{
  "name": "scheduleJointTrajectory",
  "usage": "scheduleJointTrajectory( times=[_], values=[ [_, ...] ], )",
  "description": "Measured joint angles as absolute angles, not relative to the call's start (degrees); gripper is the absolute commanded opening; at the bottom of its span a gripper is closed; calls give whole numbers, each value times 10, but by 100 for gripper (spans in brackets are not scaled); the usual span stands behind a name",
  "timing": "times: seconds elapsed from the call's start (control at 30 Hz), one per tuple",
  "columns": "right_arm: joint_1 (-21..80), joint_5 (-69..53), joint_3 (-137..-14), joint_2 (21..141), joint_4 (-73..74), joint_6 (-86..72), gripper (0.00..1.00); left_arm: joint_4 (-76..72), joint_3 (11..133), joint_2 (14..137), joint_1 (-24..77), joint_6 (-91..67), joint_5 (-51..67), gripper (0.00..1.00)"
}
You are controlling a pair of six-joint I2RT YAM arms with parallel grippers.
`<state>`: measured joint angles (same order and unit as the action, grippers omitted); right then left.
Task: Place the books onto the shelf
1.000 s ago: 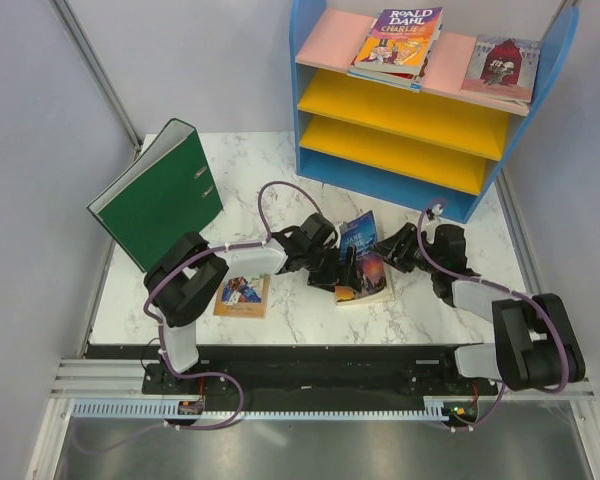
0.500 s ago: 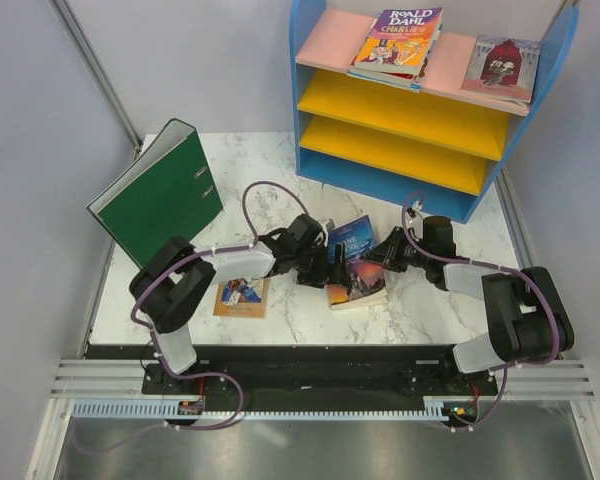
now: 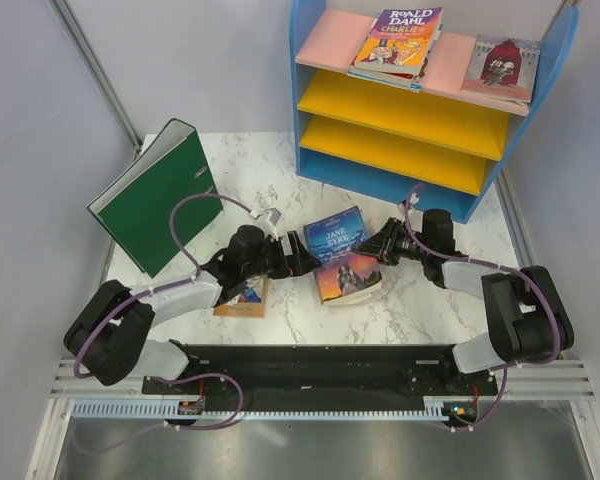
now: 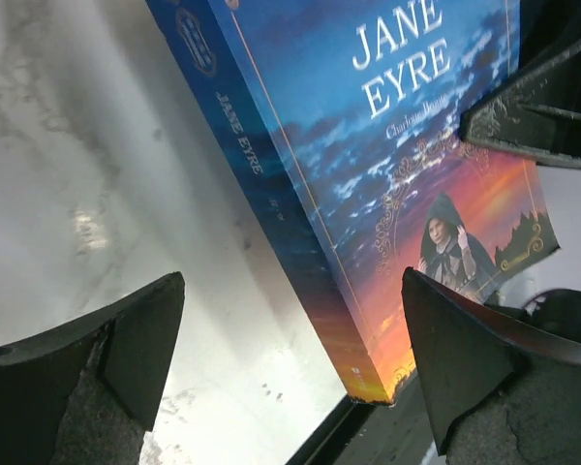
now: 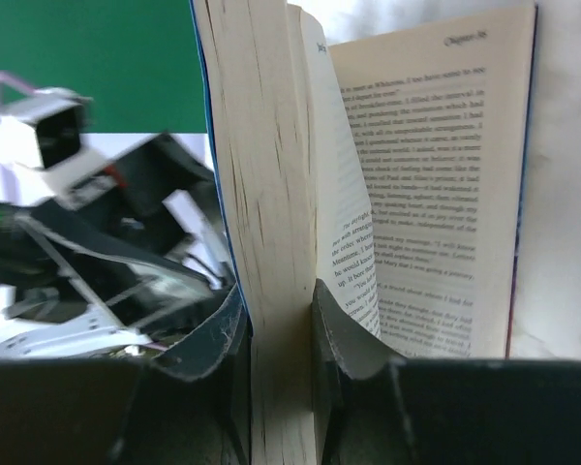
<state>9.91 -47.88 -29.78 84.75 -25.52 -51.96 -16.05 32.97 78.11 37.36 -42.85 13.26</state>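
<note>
Standing by the table (image 3: 450, 300), I see the dark blue book (image 3: 342, 262) with "Jane Eyre" on its cover between the two arms, in front of the shelf (image 3: 400, 150) and not on it. It sits tilted, cover facing up toward the overhead camera.

The right gripper (image 3: 378, 245) has the book by its page edge. From the right wrist the right gripper (image 5: 281, 349) is clamped on a thick wad of pages together with the front cover, one finger (image 5: 213, 339) against the cover and the other pressed into the paper. The book (image 5: 416, 174) has fallen open there, and the loose pages and back cover hang away to the right.

The left gripper (image 3: 305, 262) sits just beside the book's spine side. From the left wrist the left gripper (image 4: 290, 368) stands wide apart, its fingers (image 4: 87, 358) low at either side, with the book's (image 4: 387, 174) lower corner in the gap ahead of them. I cannot see either finger touching it.

On the shelf's pink top board a purple book (image 3: 398, 40) lies flat on another, and a pinkish book (image 3: 500, 68) lies near the right end. A small tan book (image 3: 242, 295) lies on the table, partly under the left arm. The green binder (image 3: 155, 195) stands open-edged at the table's far left.
</note>
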Motion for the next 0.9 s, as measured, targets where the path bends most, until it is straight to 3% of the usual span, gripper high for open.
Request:
scheduleJointTrajectory(
  times=[0.23, 0.3, 0.33, 0.37, 0.43, 0.47, 0.6, 0.63, 0.7, 0.73, 0.83, 0.9],
  values=[
    [99, -519, -307, 811, -348, -597, 1, -319, 315, 821, 373, -461, 203, 96],
    [99, -525, -307, 807, -369, -611, 1, -354, 317, 834, 373, -472, 218, 83],
    [99, -527, -307, 807, -376, -617, 2, -368, 322, 841, 374, -477, 227, 72],
    [100, -528, -307, 807, -382, -622, 3, -378, 329, 849, 378, -482, 232, 43],
    [104, -528, -306, 807, -390, -628, 7, -391, 352, 866, 387, -490, 245, 12],
    [103, -522, -304, 807, -394, -627, 10, -396, 360, 872, 389, -502, 253, 2],
    [93, -509, -302, 807, -408, -624, 27, -407, 382, 894, 391, -507, 255, 2],
    [93, -508, -302, 807, -399, -619, 39, -403, 382, 895, 391, -508, 256, 2],
    [93, -503, -303, 801, -367, -598, 52, -393, 382, 894, 391, -509, 257, 2],
    [95, -502, -304, 795, -343, -582, 66, -378, 383, 893, 394, -509, 258, 2],
    [104, -492, -307, 765, -264, -531, 84, -328, 390, 879, 401, -502, 261, 2],
    [108, -489, -310, 739, -222, -500, 87, -288, 400, 865, 402, -493, 270, 2]
  ],
)
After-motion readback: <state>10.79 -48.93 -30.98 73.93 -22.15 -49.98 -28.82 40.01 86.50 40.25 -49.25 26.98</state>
